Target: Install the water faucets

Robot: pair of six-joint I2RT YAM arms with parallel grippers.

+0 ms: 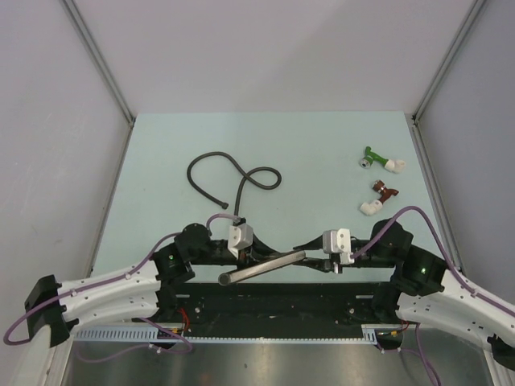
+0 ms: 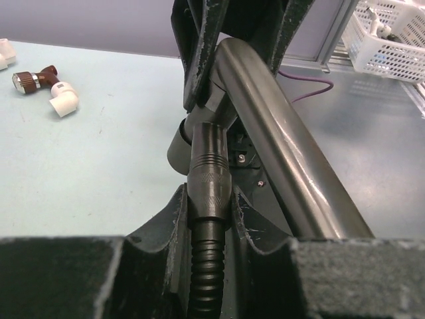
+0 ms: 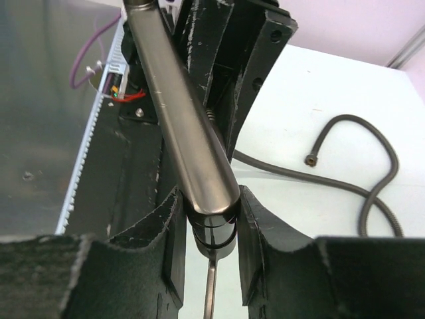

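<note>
Count: 1 faucet, 1 hose, 2 fittings, 2 hands, 1 basket.

Left half of the counter (image 1: 314,137): one black flexible hose (image 1: 191,170), lying in two loops well inside the left edge, one end loose on the surface, the other run up to the near edge.

Left hand (image 2: 208,199): clenched on the hose's knurled end sleeve, with that sleeve butted against a stub of the faucet body.

Near edge, mid-width: one dark grey-brown faucet (image 1: 261,268), carried between the two hands over the black arm-base rail (image 1: 282,310), long arm slanting toward the near-left, open end nearest the rail.

Right hand (image 3: 211,203): grasping the faucet, a finger tight on each side of the tube.

Right half, close to the right edge: green fitting (image 1: 376,158) toward the far corner, dark-red fitting (image 1: 380,195) just nearer, the two apart, each with a white end.

Off the counter, left wrist view only: one white mesh basket (image 2: 392,40).

Open room: bare strip along the far edge, bare band down the left edge, wide bare patch in the middle between hose and fittings. Tight only at the near edge, both hands almost touching.
</note>
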